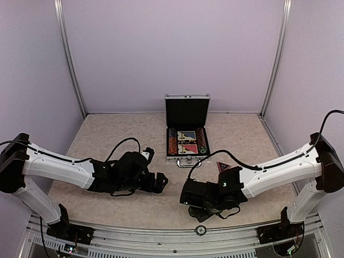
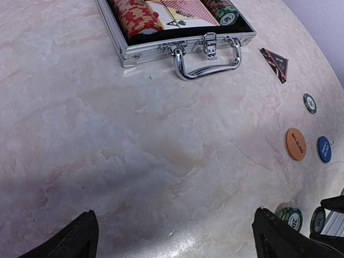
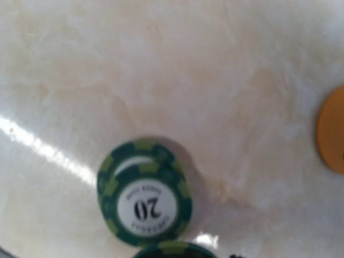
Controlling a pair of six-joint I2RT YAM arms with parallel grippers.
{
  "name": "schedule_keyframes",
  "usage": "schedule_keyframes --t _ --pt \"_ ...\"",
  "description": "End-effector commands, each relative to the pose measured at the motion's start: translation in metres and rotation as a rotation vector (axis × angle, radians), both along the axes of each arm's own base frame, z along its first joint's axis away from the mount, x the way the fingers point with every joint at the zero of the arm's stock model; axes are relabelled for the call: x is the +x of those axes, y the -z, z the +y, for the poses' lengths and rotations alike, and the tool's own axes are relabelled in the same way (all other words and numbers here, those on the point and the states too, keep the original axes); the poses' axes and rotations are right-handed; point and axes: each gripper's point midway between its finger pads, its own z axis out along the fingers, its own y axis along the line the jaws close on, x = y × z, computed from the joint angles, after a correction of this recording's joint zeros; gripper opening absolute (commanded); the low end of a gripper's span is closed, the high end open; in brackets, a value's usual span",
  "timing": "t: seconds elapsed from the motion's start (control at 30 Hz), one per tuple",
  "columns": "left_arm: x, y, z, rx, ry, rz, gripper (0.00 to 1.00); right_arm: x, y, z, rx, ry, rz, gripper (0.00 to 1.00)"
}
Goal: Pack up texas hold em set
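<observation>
Open silver briefcase point(image 2: 161, 49) sits far centre on the table point(image 1: 118, 140), lid up. The loose green 20 chips point(image 3: 144, 201) lie near right, under my right gripper point(image 1: 199, 209), with the orange disc point(image 2: 295, 143) and blue disc point(image 2: 324, 149) just beyond. Chips look light, rigid and slick, lying flat on a smooth top, so I'd pinch low across the rim edges. Left gripper point(image 2: 177, 239) is spread wide and holds nothing; the right claw is part open.
</observation>
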Motion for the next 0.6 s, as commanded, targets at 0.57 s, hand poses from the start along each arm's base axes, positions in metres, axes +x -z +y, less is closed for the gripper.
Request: schedule_keyframes --t 0.57 --pt "0.001 -0.002 0.002 -0.016 -0.011 -0.008 0.99 0.025 0.011 0.03 0.017 -0.077 -0.005 0.43"
